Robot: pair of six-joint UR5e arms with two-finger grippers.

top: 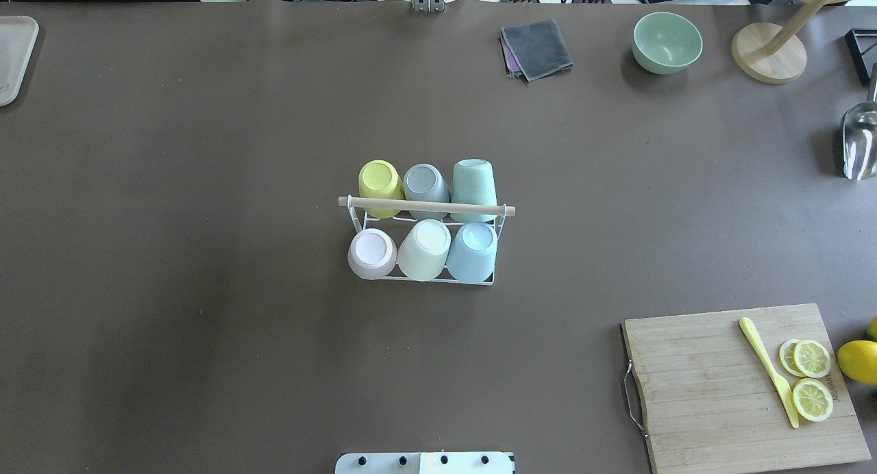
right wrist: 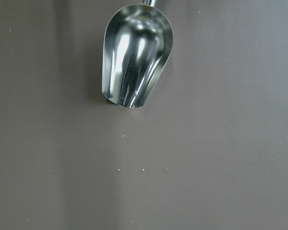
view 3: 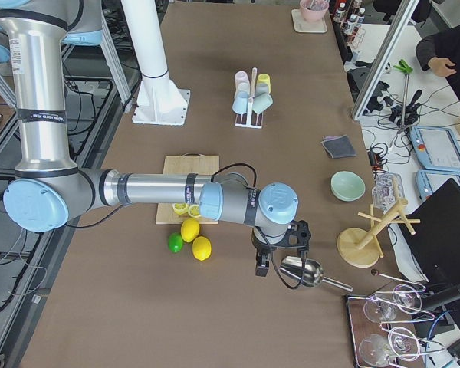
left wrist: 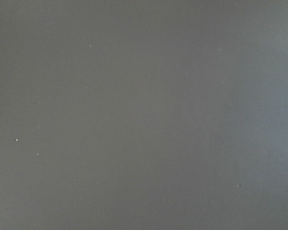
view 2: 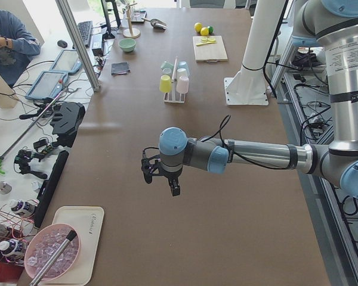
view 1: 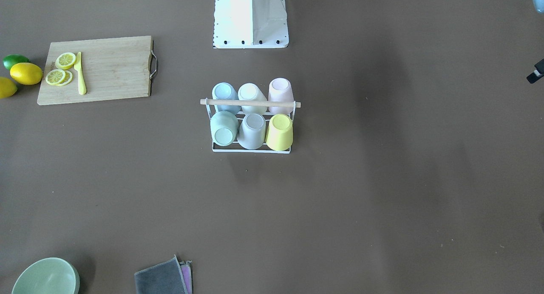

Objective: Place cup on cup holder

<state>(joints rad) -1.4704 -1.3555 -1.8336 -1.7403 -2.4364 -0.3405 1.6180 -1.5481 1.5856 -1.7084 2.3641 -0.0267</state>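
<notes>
The cup holder (top: 425, 206), a white wire rack with a wooden dowel handle, stands mid-table and also shows in the front view (view 1: 250, 103). Several cups sit upside down on its prongs: yellow (top: 379, 179), grey (top: 425, 183), green (top: 474, 183), pink (top: 372, 252), cream (top: 425, 248) and blue (top: 474, 249). My left gripper (view 2: 161, 180) hovers over bare table far from the rack, toward the table's left end. My right gripper (view 3: 282, 249) hovers near a metal scoop (right wrist: 134, 62) at the table's right end. Both are open. Neither wrist view shows fingers.
A cutting board (top: 706, 392) with lemon slices and a yellow knife lies front right, with whole lemons (top: 858, 361) beside it. A green bowl (top: 666, 42), a grey cloth (top: 538, 47) and a wooden stand (top: 767, 53) are at the far right. A tray (top: 14, 56) is far left.
</notes>
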